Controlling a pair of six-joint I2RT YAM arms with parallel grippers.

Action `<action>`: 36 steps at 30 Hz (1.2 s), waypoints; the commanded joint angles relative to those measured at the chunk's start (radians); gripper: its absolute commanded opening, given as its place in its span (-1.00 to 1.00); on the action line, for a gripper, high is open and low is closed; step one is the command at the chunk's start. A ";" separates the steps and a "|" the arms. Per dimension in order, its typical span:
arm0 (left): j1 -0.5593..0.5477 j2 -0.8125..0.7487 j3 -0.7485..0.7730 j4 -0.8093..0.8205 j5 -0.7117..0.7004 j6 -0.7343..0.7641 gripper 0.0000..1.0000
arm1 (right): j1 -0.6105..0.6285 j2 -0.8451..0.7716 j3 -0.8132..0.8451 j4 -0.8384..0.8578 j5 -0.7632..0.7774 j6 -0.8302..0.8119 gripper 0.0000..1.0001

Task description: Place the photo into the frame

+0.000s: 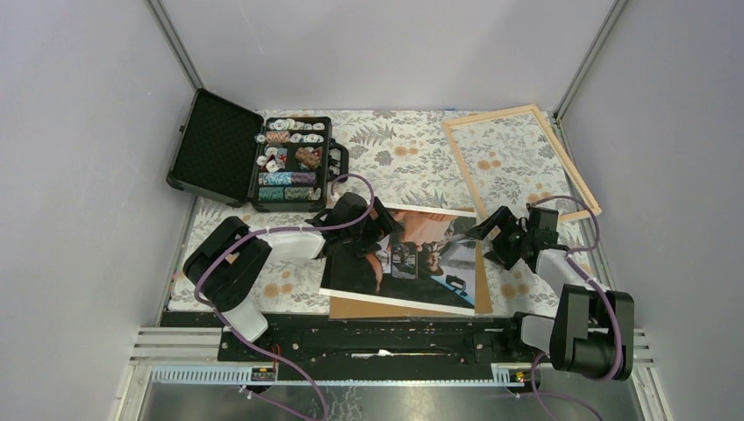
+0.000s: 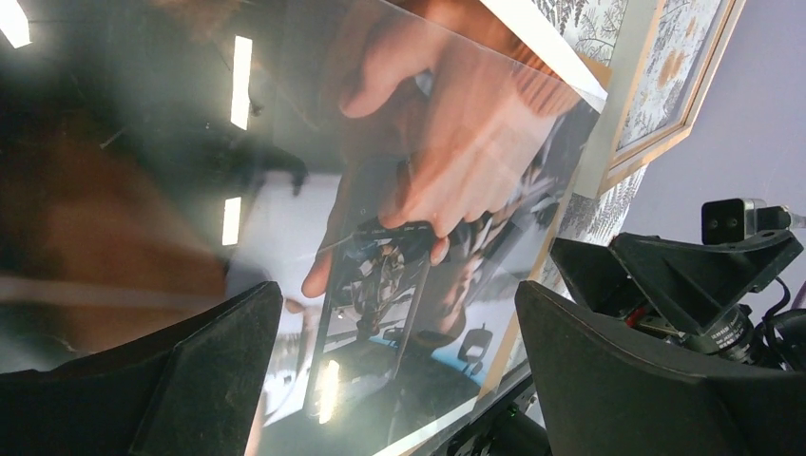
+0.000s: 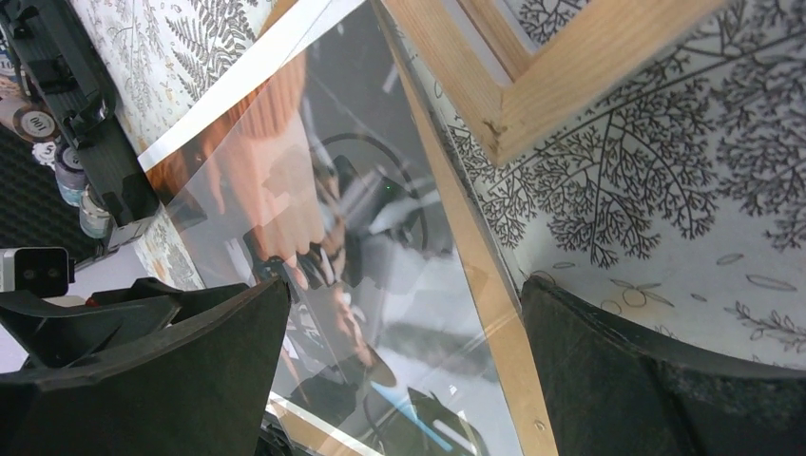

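The photo (image 1: pixel 404 263) lies picture-side up at the near middle of the table, on a brown backing board (image 1: pixel 482 294) that shows along its right and near edges. The light-wood frame (image 1: pixel 462 162) lies flat at the back right, the tablecloth showing through it. My left gripper (image 1: pixel 389 228) is open and empty over the photo's far left part; its wrist view shows the photo (image 2: pixel 428 142) between its spread fingers (image 2: pixel 219 351). My right gripper (image 1: pixel 471 233) is open and empty over the photo's right edge (image 3: pixel 314 190) and the board (image 3: pixel 480 266), near the frame's corner (image 3: pixel 542 85).
An open black case of poker chips (image 1: pixel 254 158) stands at the back left, close behind the left arm. The grey walls close in on both sides. The table's near edge is a black rail (image 1: pixel 395 329) just below the photo. The two grippers face each other across the photo.
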 commanded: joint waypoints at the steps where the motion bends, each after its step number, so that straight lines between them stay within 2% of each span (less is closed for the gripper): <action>1: -0.005 0.018 0.007 -0.012 0.000 -0.026 0.97 | -0.006 0.056 0.014 0.049 -0.051 -0.046 1.00; 7: -0.006 0.038 0.009 -0.015 0.004 -0.031 0.97 | -0.007 0.009 0.003 0.084 -0.097 -0.026 0.99; 18: -0.013 0.047 0.016 -0.017 0.006 -0.024 0.98 | -0.007 -0.114 0.009 0.046 -0.160 0.029 1.00; 26: -0.015 0.035 0.019 -0.020 -0.001 -0.011 0.97 | -0.007 -0.140 0.009 -0.083 -0.242 -0.003 0.89; 36: -0.020 0.039 0.022 -0.019 0.001 -0.006 0.97 | -0.006 -0.300 0.045 -0.265 -0.314 -0.022 0.82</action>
